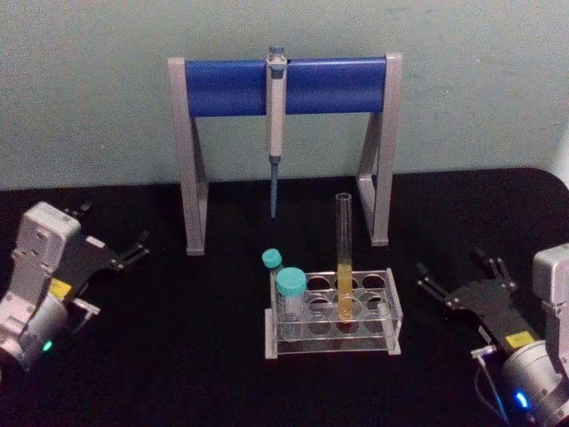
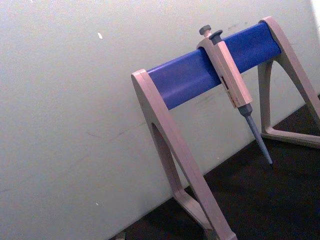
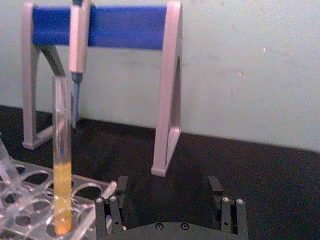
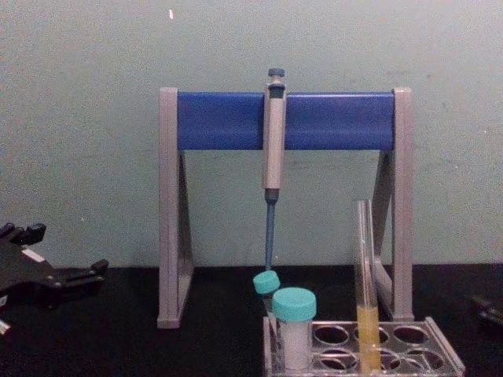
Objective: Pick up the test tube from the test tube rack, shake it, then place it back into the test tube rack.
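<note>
The test tube (image 1: 343,253) stands upright in the test tube rack (image 1: 331,343) at the table's middle, with yellow liquid in its lower part. In the chest view the test tube (image 4: 365,275) rises from the clear rack (image 4: 409,336). My right gripper (image 1: 458,272) is held open above the table to the right of the rack, with nothing between its fingers. In the right wrist view, that gripper (image 3: 167,187) stands open and short of the test tube (image 3: 62,150) and the rack (image 3: 30,186). My left gripper (image 1: 112,229) is held open at the far left and shows as well in the chest view (image 4: 56,253).
A grey-and-blue pipette stand (image 1: 286,85) stands behind the rack against the wall, with a grey pipette (image 1: 276,133) hanging from it. Two teal-capped tubes (image 1: 291,286) sit in the rack's left end. Bare black tabletop lies between each gripper and the rack.
</note>
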`<action>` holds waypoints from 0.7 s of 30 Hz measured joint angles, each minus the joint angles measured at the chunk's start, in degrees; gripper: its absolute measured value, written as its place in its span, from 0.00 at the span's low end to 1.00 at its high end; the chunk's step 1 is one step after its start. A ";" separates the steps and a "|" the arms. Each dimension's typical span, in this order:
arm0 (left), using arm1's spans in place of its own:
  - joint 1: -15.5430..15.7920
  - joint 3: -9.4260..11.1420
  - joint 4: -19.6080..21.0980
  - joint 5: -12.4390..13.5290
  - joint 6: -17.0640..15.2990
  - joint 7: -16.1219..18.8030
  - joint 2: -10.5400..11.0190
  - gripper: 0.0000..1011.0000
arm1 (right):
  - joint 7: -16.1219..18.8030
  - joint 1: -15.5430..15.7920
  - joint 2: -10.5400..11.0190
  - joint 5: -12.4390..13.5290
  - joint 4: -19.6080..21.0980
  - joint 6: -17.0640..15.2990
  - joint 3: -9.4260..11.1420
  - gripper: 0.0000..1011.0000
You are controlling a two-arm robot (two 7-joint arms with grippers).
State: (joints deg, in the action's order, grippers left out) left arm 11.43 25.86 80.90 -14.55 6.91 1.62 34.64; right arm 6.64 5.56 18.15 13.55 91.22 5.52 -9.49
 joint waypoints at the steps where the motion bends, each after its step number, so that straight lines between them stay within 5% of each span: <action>1: 0.00 0.00 0.00 0.00 0.00 0.00 0.00 1.00 | -0.06 -0.01 -0.21 -0.11 -0.36 -0.05 0.04 0.99; 21: 0.00 0.00 0.00 0.00 0.00 0.00 0.00 1.00 | 1.19 -2.44 -3.82 -2.67 -7.70 -2.39 0.58 0.99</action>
State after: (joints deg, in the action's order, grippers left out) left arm 11.43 25.86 80.90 -14.55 6.91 1.62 34.65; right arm 7.84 3.12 14.33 10.88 83.52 3.13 -8.91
